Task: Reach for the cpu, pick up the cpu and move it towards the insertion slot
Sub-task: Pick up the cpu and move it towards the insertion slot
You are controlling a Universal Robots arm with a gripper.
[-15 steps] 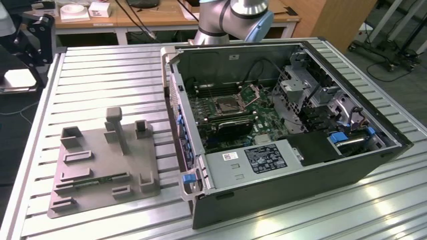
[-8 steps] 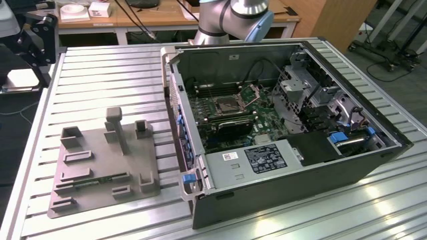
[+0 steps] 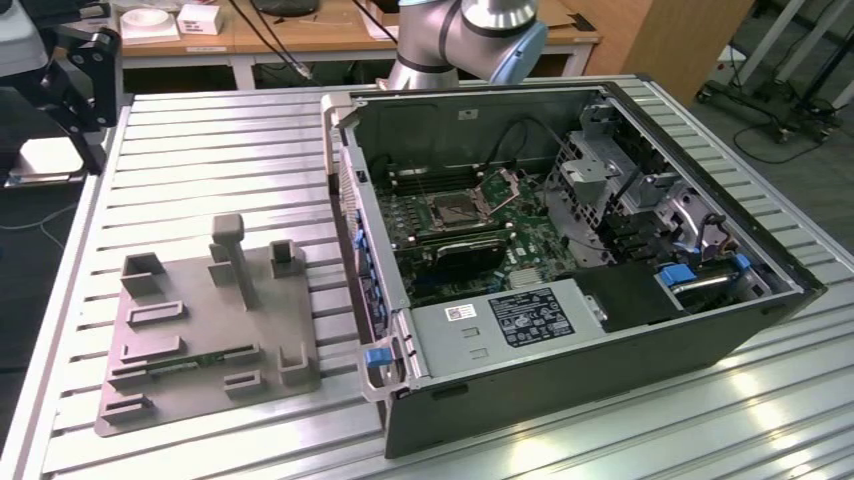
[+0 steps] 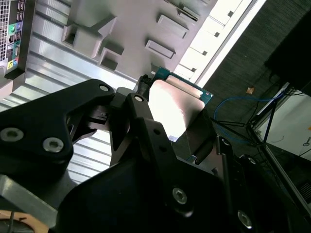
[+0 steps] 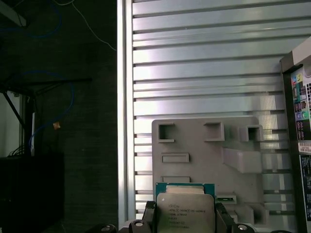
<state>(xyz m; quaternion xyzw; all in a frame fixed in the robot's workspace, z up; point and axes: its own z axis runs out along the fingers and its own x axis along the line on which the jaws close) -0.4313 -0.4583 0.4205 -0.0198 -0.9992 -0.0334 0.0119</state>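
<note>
Black fingers (image 4: pixel 146 126) loom right up front in the second wrist view. The claw (image 4: pixel 175 116) is closed down narrow on the cpu (image 4: pixel 177 107), one finger on each of two opposite edges, silver lid facing out!

In the first wrist view the claw (image 5: pixel 184 216) has the cpu (image 5: pixel 184 206) over the edge of the grey tray (image 5: pixel 204 145), close to the table (image 5: pixel 204 73) edge with dark floor just beyond. So it's in hand, and the slot (image 3: pixel 458 210) waits well apart, inside the open case (image 3: pixel 601 330) on the exterior view's right. Its retention plate (image 3: pixel 507 185) is tipped up and the socket lies bare.

How will this chip handle? My call is light, thin and stiff, with no give at all. The polished lid looks slippery, so an edge grip on the green rim seems right. The underside contacts would be the fragile part, so nothing should touch there, and a tilt in the grip could matter at the socket.

Some of this is hard to judge. The fingers cover the edges they pinch, so how much rim each one catches is unclear. The chip's underside is hidden, and the first wrist view cuts off its lower part. How high it hangs above the tray, I can't tell.
</note>
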